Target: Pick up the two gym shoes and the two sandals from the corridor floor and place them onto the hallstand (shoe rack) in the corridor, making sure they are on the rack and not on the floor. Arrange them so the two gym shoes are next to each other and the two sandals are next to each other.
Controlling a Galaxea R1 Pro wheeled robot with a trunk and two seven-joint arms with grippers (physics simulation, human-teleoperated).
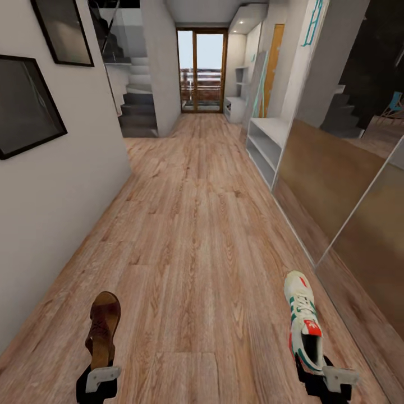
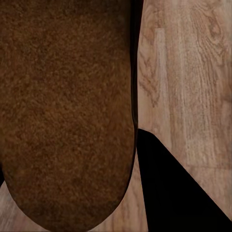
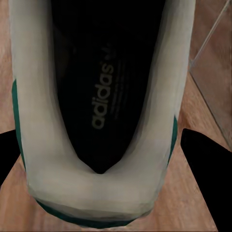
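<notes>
Sandal [image 1: 102, 328] at 7 o'clock of head view, heel clamped in left gripper [image 1: 101, 377] fingers. Gym shoe [image 1: 303, 321] at 5 o'clock, heel grasped by right gripper [image 1: 331, 377]. Hallstand [image 1: 268, 143] at 1 o'clock, far along corridor floor [image 1: 196, 224].

Left gripper [image 1: 99, 377] low, right gripper [image 1: 328, 375] low — jaws clamped
</notes>
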